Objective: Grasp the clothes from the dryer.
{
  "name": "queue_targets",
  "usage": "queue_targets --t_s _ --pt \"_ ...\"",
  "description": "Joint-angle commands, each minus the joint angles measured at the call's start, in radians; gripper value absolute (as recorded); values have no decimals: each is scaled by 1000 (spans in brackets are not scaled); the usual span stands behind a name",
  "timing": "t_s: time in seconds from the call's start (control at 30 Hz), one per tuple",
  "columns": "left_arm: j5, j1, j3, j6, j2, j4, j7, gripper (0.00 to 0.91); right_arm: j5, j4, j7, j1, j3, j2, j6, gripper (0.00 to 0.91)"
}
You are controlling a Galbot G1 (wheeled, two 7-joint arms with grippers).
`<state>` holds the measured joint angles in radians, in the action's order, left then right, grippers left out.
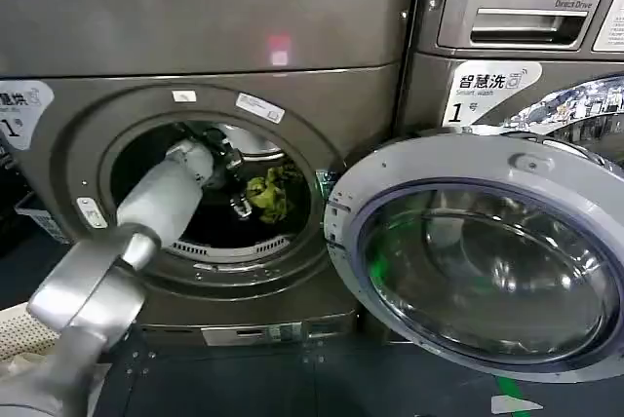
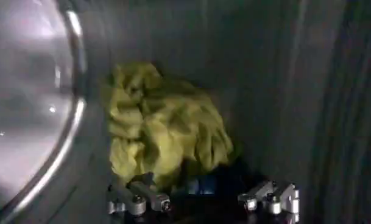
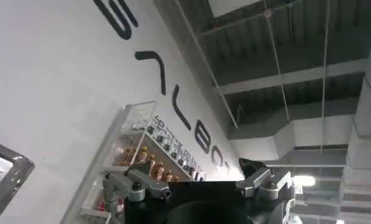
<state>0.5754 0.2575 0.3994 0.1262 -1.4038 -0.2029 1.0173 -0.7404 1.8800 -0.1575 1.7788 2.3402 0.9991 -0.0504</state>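
None of the clothes [image 2: 164, 131] are out yet — the left gripper [image 2: 203, 201], jaws spread and holding nothing, sits just short of the yellow-green bundle inside the dryer [image 1: 210, 37] drum — the grasp remains.

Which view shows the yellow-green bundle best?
The left wrist view: the yellow-green bundle sits large against the drum wall, just beyond the open left gripper. The head view shows it small inside the dryer port. The right wrist view faces a wall and ceiling.
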Motion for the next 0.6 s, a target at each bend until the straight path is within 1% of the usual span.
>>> queue_targets --t_s 0.03,0.17,0.4,0.43,0.47,0.5,0.57,0.6 --pt "98 -10 47 -8 -6 21 -6 907 1 1 -1 -3 -3 2 1 907" --pt "92 -30 44 15 -20 24 -48 907 14 -2 -3 -6 -8 5 4 907" --pt "63 -53 33 13 -21 29 -75 907 18 3 -5 -11 -17 9 5 907" --pt "61 -55 25 13 -21 28 -79 728 18 4 -5 -12 -18 9 5 907" --pt "54 -55 20 14 -21 28 -83 466 19 5 -5 -13 -20 9 5 907" --pt "51 -55 19 13 -20 29 -84 284 19 5 -5 -14 -21 9 5 907" --pt "40 -55 18 16 -20 29 -89 148 20 5 -5 -15 -23 10 5 907" --pt "37 -57 18 15 -20 29 -91 102 20 5 -5 -15 -23 11 6 907"
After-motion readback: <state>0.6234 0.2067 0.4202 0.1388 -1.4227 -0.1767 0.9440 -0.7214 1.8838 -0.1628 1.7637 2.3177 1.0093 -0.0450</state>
